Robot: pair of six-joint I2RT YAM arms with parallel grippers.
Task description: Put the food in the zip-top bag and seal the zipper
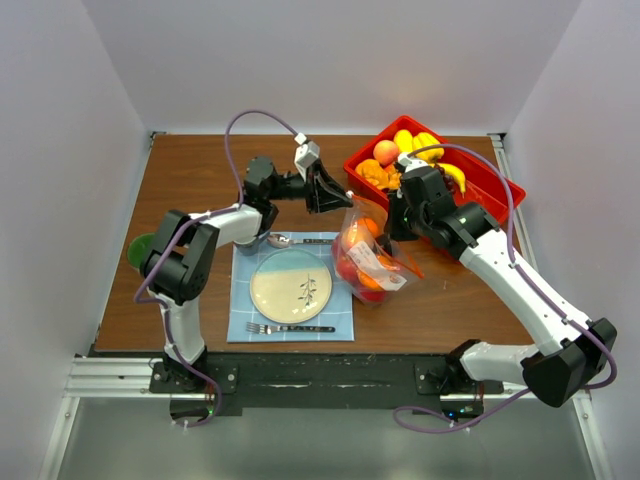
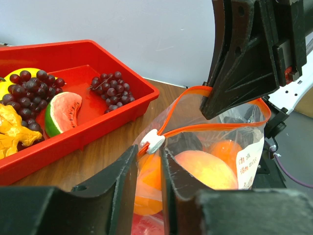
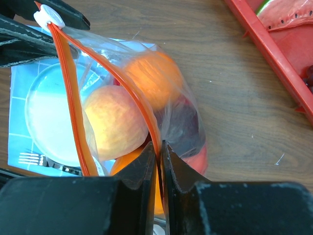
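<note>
Bag (image 1: 370, 255) beside plate (image 1: 290, 285), fruit (image 3: 115, 122) inside, mouth open. Right gripper (image 3: 157, 147) pinching zipper (image 3: 71, 88). Left gripper (image 2: 148, 152) nearly closed around slider (image 2: 152, 142); can't tell if it grips.

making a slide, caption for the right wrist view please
Right end effector pinching the zipper of the zip-top bag, peach and orange inside, white slider at the far end.

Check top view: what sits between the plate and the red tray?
The zip-top bag, food inside, sits between plate and red tray, seen in the top view.
</note>
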